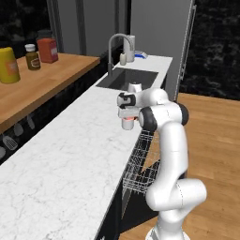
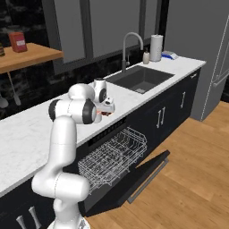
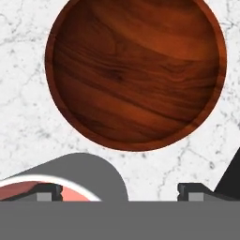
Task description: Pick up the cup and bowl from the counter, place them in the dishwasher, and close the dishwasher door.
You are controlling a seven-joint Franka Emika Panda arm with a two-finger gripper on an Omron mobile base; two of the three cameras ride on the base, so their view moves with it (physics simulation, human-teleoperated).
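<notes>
The cup (image 1: 127, 123) sits under the tool (image 1: 127, 117) at the near edge of the white desk (image 1: 56, 159), just above the open dishwasher (image 2: 112, 161); in the left base view its pale body shows below the hand, pinkish-red at the top, and in the hand view its pale wall and pink rim (image 3: 70, 180) lie at the bottom left, against the left fingertip (image 3: 44, 191). The fingertips stand well apart, and whether they have hold of the cup I cannot tell. The bowl (image 3: 136, 72) lies just beyond the fingertips on the desk, mouth up, round, so it has no long axis to speak of; its wood-grained inside faces the camera. The arm rises from the floor beside the pulled-out wire rack (image 2: 114, 156), bends at the elbow and reaches back over the desk edge with the hand pointing down. The dishwasher door (image 2: 134, 179) hangs open, at a slant. Farther along the desk are the dark sink (image 2: 141, 78) and its tap (image 2: 131, 47).
</notes>
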